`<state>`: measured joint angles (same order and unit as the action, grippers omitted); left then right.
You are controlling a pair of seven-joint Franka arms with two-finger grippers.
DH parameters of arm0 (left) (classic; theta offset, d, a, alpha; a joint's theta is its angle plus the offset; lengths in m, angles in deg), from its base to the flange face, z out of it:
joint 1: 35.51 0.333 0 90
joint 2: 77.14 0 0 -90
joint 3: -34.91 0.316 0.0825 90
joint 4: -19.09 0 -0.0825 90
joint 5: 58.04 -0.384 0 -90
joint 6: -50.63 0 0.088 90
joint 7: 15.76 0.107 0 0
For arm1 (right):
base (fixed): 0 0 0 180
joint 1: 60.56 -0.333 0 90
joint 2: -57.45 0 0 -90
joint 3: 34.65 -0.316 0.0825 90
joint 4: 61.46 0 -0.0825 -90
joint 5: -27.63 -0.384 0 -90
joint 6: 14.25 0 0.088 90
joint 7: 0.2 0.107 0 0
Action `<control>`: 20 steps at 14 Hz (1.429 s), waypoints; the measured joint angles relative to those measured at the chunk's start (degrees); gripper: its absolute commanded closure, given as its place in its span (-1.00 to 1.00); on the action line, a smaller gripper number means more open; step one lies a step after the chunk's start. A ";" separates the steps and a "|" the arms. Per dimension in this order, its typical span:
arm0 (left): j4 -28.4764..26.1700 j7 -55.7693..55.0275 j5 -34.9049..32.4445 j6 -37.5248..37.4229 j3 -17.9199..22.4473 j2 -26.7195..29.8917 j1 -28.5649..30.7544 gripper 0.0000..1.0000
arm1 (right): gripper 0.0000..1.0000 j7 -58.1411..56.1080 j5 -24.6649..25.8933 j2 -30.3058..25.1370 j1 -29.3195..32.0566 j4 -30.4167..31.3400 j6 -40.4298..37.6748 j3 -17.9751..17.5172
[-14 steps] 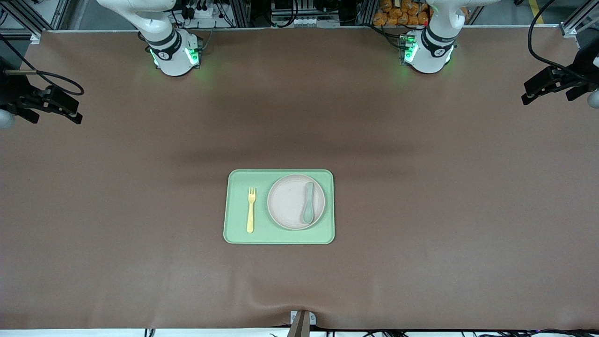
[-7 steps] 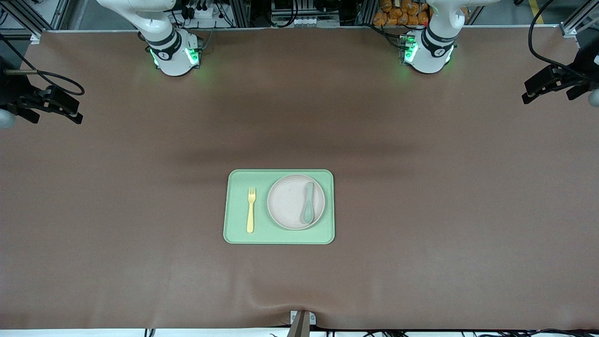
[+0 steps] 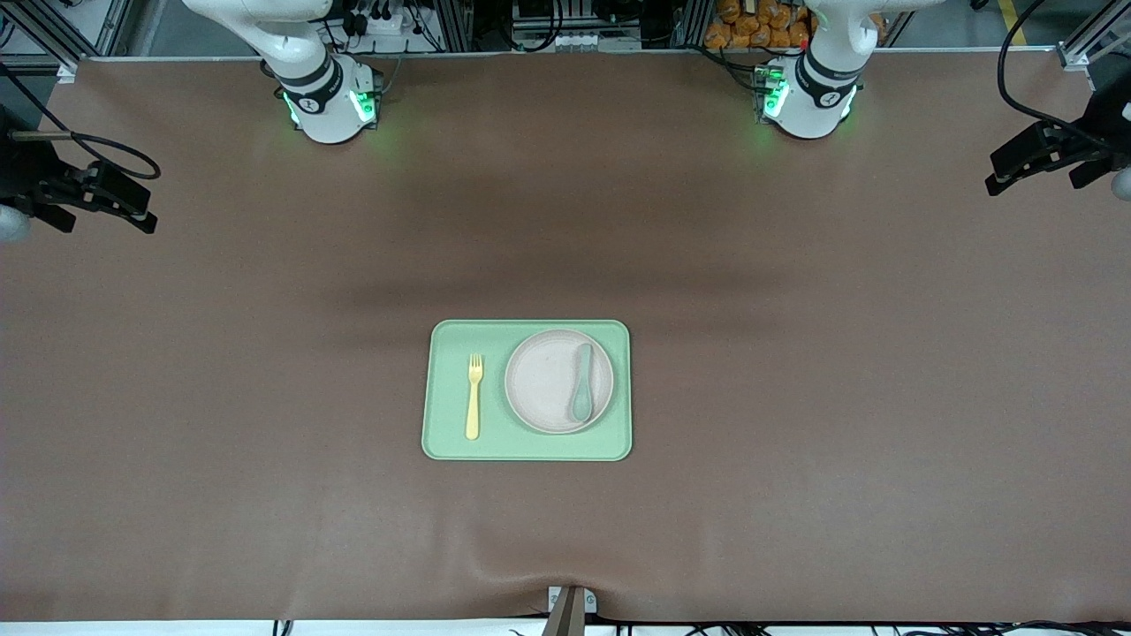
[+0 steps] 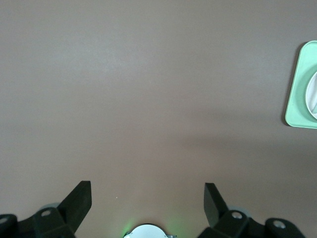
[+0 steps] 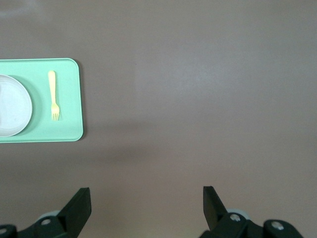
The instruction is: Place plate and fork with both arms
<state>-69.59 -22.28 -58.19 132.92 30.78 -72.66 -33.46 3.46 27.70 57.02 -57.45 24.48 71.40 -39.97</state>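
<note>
The pale beige-pink plate [image 3: 541, 380] lies on a light-green tray [image 3: 530, 449] mid-table, toward the left arm's end of the tray. The pale-yellow fork [image 3: 474, 397] lies on the same tray beside the plate, toward the right arm's end. My left gripper [image 4: 147, 186] hangs open and empty high over bare table by its own base [image 4: 146, 232]; the tray's edge [image 4: 296, 89] and the plate's rim [image 4: 313, 94] show there. My right gripper [image 5: 146, 190] is open and empty, high over bare table, with the fork [image 5: 52, 94] and plate [image 5: 12, 111] in sight. Both grippers show in the front view.
A grey-green spoon [image 3: 582, 384] lies on the plate. The arm bases [image 3: 327, 102] [image 3: 808, 97] stand at the table's farthest edge from the front camera. My black grippers with cables [image 3: 84, 190] [image 3: 1047, 159] jut in at both table ends. Brown mat [image 3: 265, 397] surrounds the tray.
</note>
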 measured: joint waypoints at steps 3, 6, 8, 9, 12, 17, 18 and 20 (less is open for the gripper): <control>0.00 0.00 0.08 0.00 0.00 0.00 0.00 -1.00 | -1.00 -0.57 0.00 0.00 0.00 0.00 -0.08 0.03; 0.00 0.00 0.10 0.00 0.00 0.00 0.00 -1.00 | -1.00 -1.32 0.00 0.00 0.02 0.00 -0.14 0.12; 0.00 0.00 0.10 0.00 0.00 0.00 0.00 -1.00 | -1.00 -1.66 0.00 0.00 0.02 0.00 -0.17 0.13; 0.02 0.00 0.10 0.02 0.01 0.00 0.00 -1.00 | -1.00 -1.73 0.00 0.00 0.02 0.00 -0.17 0.13; 0.13 0.00 0.10 0.06 0.15 0.01 0.01 -1.00 | -1.00 -1.80 0.00 0.01 0.02 0.00 -0.24 0.13; 0.16 0.02 0.10 0.08 0.21 0.01 0.01 -1.00 | -1.00 -1.85 0.00 0.01 0.02 0.00 -0.28 0.13; 0.16 0.03 0.10 0.08 0.21 0.01 0.02 -1.00 | -1.00 -1.88 0.00 0.01 0.02 0.00 -0.28 0.13; 0.17 0.04 0.10 0.08 0.21 0.01 0.02 -1.00 | -1.00 -1.90 0.00 0.01 0.02 0.00 -0.28 0.13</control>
<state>-69.42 -22.24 -58.09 133.01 30.99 -72.66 -33.44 1.56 27.70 57.03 -57.43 24.48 71.11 -39.84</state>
